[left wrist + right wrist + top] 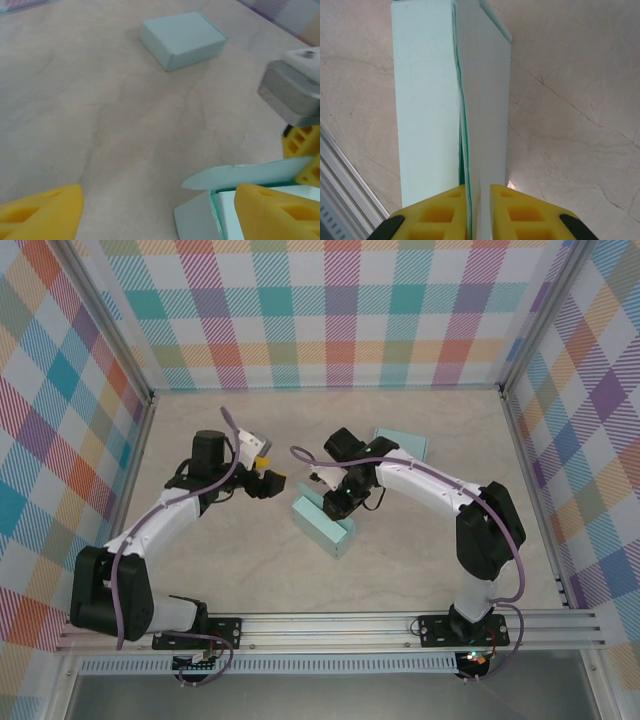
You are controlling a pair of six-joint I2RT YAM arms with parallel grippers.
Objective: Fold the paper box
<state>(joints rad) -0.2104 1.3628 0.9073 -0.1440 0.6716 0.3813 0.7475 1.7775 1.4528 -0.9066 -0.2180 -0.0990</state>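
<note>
Right gripper [478,200] pinching box [425,100] flap, left gripper [271,480] spread open just left (contact unclear), second box [182,39] closed, far right.

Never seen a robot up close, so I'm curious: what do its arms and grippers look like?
Both the left arm and right arm have white links, black joints and a purple cable looping along. The left gripper and right gripper have yellow wedge-shaped fingers with square cut-outs.
</note>
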